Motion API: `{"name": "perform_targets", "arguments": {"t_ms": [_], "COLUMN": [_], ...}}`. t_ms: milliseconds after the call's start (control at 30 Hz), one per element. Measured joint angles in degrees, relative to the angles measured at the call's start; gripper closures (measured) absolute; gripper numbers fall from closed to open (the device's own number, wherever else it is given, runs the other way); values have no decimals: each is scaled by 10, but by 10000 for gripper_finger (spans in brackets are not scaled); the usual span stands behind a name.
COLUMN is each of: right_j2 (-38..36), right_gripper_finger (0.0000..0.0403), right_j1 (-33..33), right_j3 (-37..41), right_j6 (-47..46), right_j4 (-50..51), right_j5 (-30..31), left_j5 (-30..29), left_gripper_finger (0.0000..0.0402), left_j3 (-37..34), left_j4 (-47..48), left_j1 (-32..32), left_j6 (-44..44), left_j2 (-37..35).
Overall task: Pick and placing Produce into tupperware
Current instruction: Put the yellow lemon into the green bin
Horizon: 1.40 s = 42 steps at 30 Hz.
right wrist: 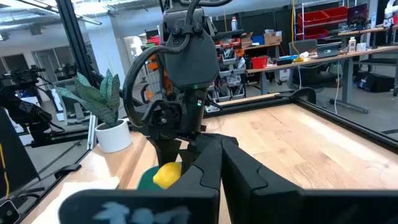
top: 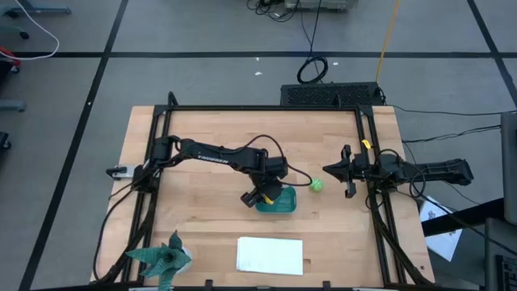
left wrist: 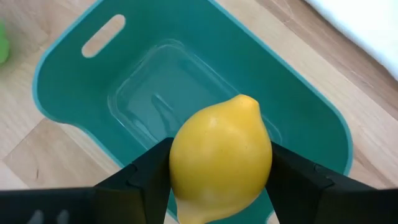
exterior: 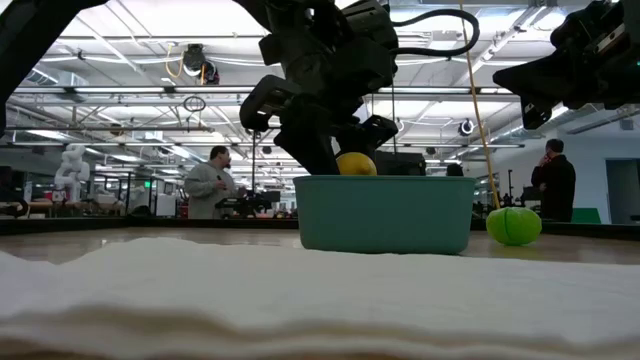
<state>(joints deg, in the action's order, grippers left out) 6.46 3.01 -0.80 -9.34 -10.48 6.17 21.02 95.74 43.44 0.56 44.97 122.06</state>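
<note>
Hovering right over the teal tupperware, the left gripper has its fingers clamped on the yellow lemon, one dark finger on each side of it. From the wrist view the tub's open bottom sits straight beyond the lemon, so what matters here is basically just vertical: lemon above, tub below, nothing between them. In the low view the lemon shows just above the tub's rim, so I'd guess it's not far from a clean drop, though how centred it is along the tub's long side is easier to judge from the wrist view, where it looks pretty well inside the walls. The tub's long axis runs roughly left-right across the table in the high view. The green round piece sits on the wood just beside the tub on the right arm's side, so that arm is clearly nearer to it. The right gripper waits near the right edge; its fingers look spread apart. I can't find the dark brownish-red piece anywhere.
</note>
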Motion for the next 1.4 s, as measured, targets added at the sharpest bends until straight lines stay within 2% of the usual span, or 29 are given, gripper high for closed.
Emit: {"name": "perform_targets", "arguments": {"t_ms": [300, 533, 833, 967, 1100, 1400], "right_j2": [0, 0, 0, 0, 0, 0], "right_gripper_finger": [403, 403, 403, 403, 403, 403], "right_j1": [0, 0, 0, 0, 0, 0], "right_j3": [0, 0, 0, 0, 0, 0], "right_j6": [0, 6, 6, 11, 13, 15], "right_j4": [0, 0, 0, 0, 0, 0], "right_j5": [0, 0, 0, 0, 0, 0], "left_j5": [-2, -1, 45, 55, 106, 103], "left_gripper_finger": [210, 188, 207, 198, 195, 196], "left_j3": [0, 28, 60, 60, 59, 59], "left_j4": [19, 47, 83, 107, 103, 76], "left_j1": [0, 0, 1, 4, 10, 10], "left_j6": [-4, -13, -5, -4, -17, -18], "left_j2": [0, 0, -1, -1, -1, 7]}}
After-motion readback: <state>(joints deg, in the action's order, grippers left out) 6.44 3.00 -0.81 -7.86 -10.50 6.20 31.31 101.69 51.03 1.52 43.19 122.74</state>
